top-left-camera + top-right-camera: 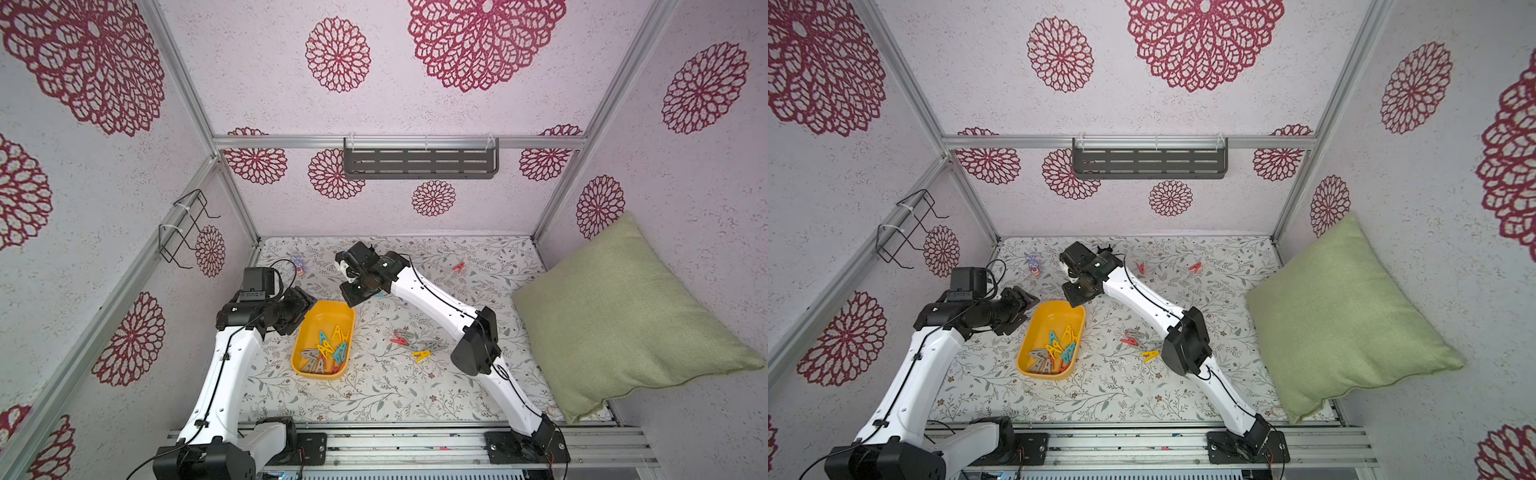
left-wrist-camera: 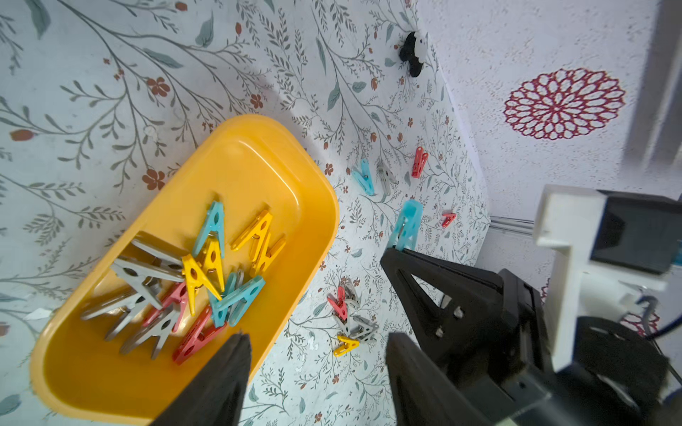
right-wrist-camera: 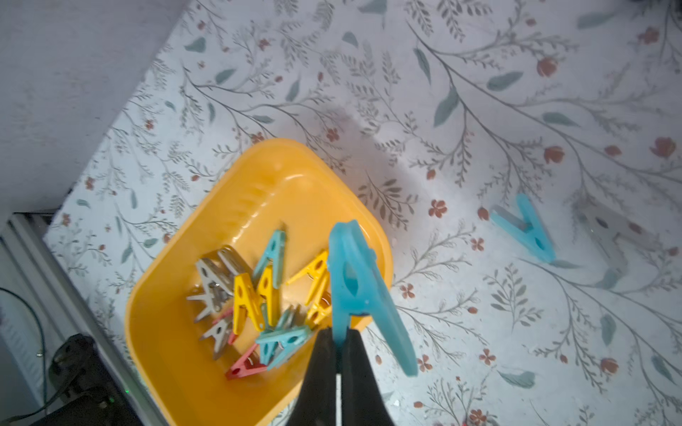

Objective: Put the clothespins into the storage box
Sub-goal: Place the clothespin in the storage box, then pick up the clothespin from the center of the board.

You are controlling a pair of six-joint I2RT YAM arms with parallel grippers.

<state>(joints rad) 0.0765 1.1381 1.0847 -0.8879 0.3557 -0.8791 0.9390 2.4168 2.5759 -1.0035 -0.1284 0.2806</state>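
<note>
Top views: a shallow yellow-orange plastic storage box [image 1: 322, 316] sits centre-left on the floral mat [image 1: 374, 395], w/ a heap of coloured plastic clothespins [image 1: 328, 349] inside. Loose clothespins [image 1: 1136, 340] lie nearby.

Left wrist view: left gripper [image 2: 315, 335] has its fingers apart, nothing between them, by the box rim.

Right wrist view: right gripper [image 3: 337, 333] is pinched on a teal-blue plastic clothespin [image 3: 354, 280], above the box edge.

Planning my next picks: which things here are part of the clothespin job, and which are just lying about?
Job: storage box, the clothespins in it, teal clothespin held by the right gripper, loose clothespins on the cloth.
Lying about: green pillow, grey wall shelf, wire rack, blue bunny figure, small black-and-white toy figure.
</note>
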